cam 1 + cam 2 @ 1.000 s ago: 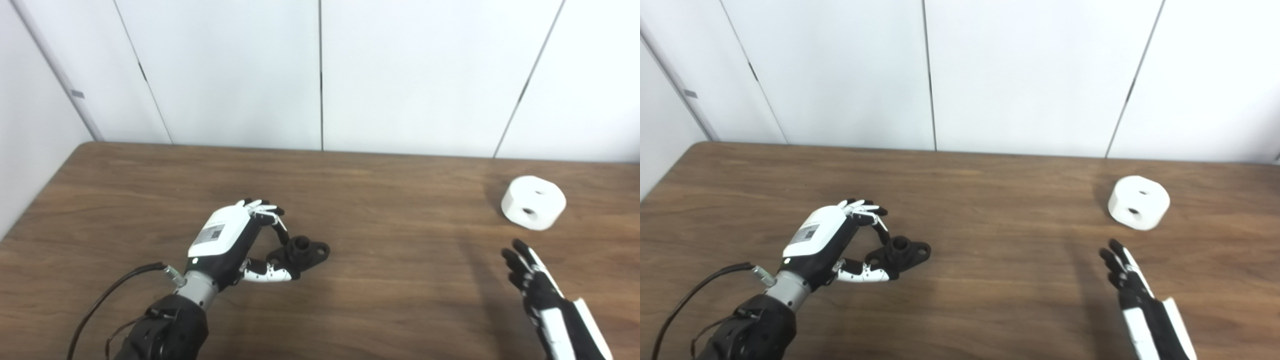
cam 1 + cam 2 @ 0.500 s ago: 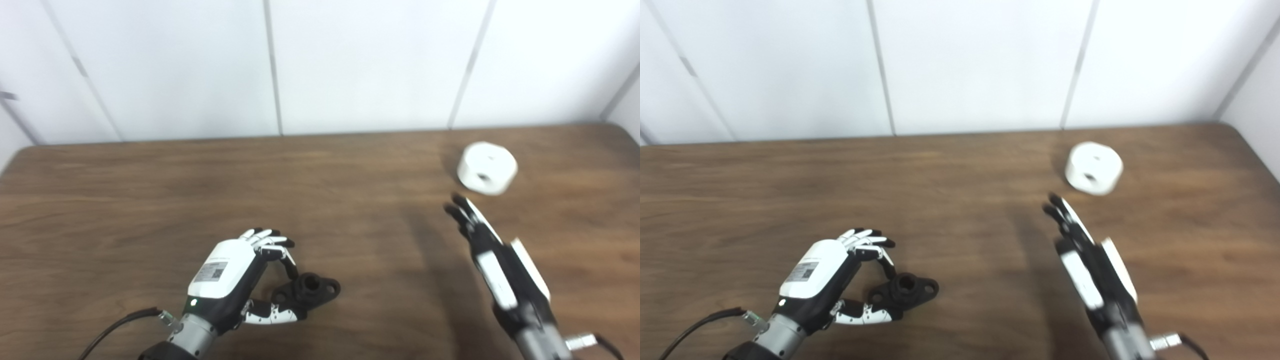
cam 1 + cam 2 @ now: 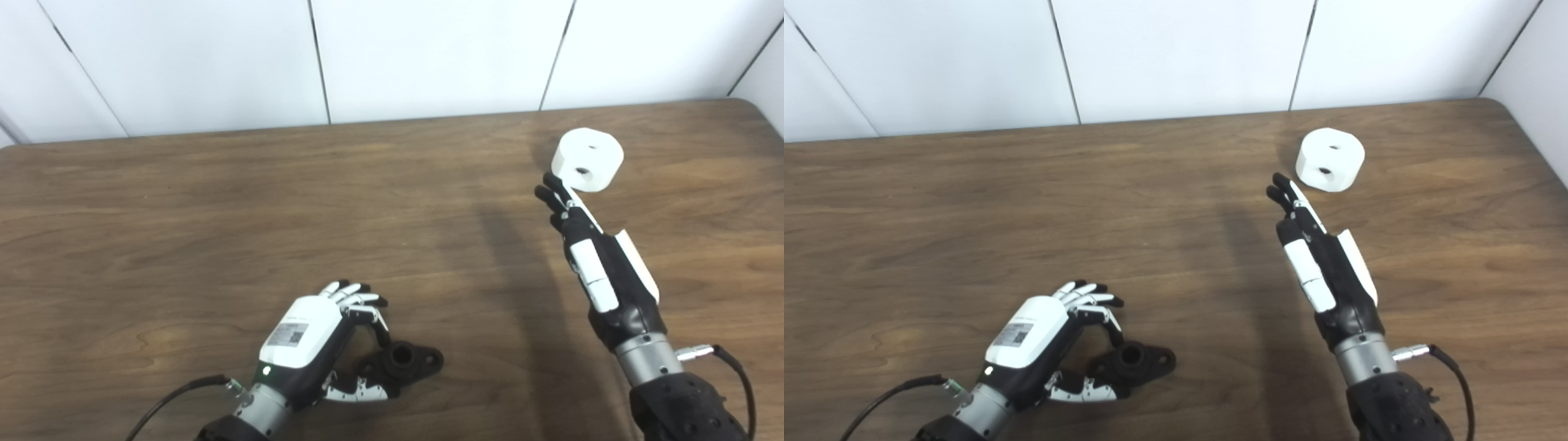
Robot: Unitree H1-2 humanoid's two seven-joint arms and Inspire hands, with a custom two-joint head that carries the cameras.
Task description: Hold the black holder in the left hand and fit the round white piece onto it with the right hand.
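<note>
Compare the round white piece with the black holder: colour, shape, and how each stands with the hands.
The round white piece is a thick disc with two holes; the black holder is flatter, with side lugs. The piece lies free beyond the open right hand; the left hand curls around the holder. The piece rests on the wooden table.

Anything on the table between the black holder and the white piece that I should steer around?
No. Between the black holder and the white piece, both eye views show only bare table, apart from the right hand hovering near the white piece.

black holder (image 3: 404, 362), white round piece (image 3: 587, 160), brown wood-grain table (image 3: 184, 214)
</note>
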